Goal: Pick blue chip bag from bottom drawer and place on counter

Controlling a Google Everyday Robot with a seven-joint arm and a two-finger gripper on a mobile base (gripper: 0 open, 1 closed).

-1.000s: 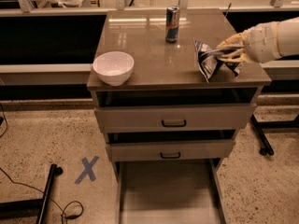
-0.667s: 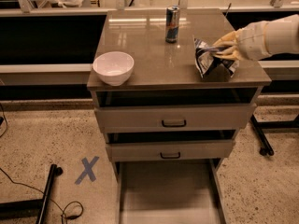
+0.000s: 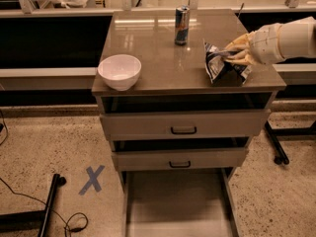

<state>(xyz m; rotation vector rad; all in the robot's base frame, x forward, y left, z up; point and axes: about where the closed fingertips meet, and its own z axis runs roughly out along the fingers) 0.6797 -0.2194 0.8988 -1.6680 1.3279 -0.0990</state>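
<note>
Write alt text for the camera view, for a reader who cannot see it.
The gripper, reaching in from the right, releases the chip bag, which rests on the right side of the counter. A bowl sits at its front left, a can near the back; below, the bottom drawer stands pulled out.

On the counter (image 3: 163,58), the gripper (image 3: 236,53) releases the blue chip bag (image 3: 222,69) at its right edge — bowl (image 3: 119,71) front-left, can (image 3: 181,25) at the back — its middle lies open for passage.

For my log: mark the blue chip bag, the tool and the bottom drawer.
blue chip bag (image 3: 217,67), camera view, crumpled front.
tool (image 3: 233,53), camera view, between fingertips releasing the bag's top.
bottom drawer (image 3: 177,201), camera view, bare floor.
</note>
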